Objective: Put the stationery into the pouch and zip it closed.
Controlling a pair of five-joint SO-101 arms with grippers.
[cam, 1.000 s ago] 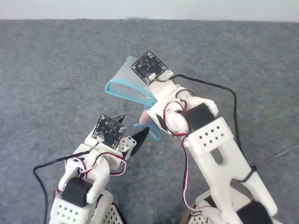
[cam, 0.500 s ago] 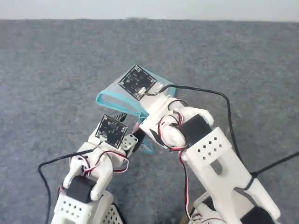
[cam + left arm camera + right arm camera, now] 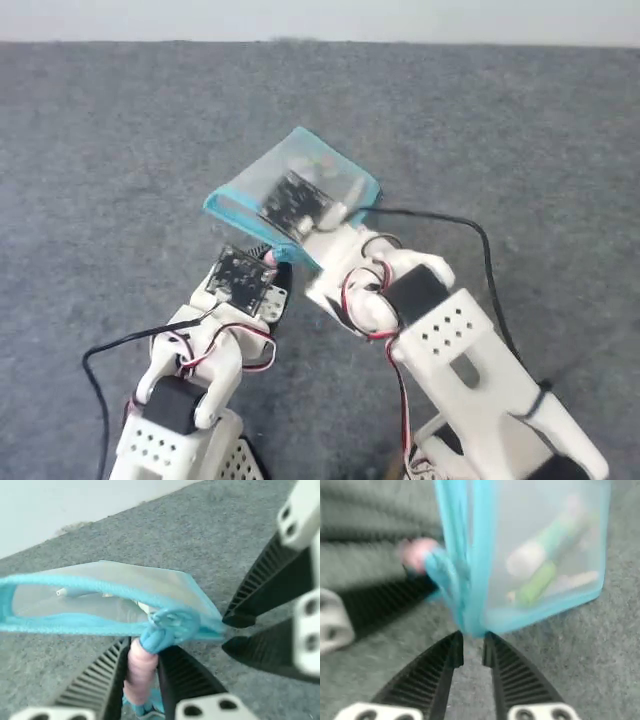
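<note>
A translucent pouch (image 3: 325,165) with blue trim is held off the grey mat, tilted. Inside it lie green stationery pieces (image 3: 540,575). My right gripper (image 3: 471,640) is letting go of the pouch's blue corner seam, at the end of the zip. In the left wrist view that gripper's fingers are parted beside the same corner. My left gripper (image 3: 142,647) is shut on the pink zipper pull (image 3: 139,672), which hangs from the blue slider (image 3: 167,625). The pink pull (image 3: 419,550) also shows beside the seam in the right wrist view. The zip line (image 3: 75,582) gapes open along the top edge.
A grey carpet-like mat (image 3: 120,140) covers the table, bare all round the pouch. A pale wall (image 3: 320,18) runs along the far edge. Black cables (image 3: 470,225) trail from both wrist cameras.
The left gripper, open a second ago, has shut on the pink pull. The right arm has swung the pouch lower and leftward, turning its flat side up.
</note>
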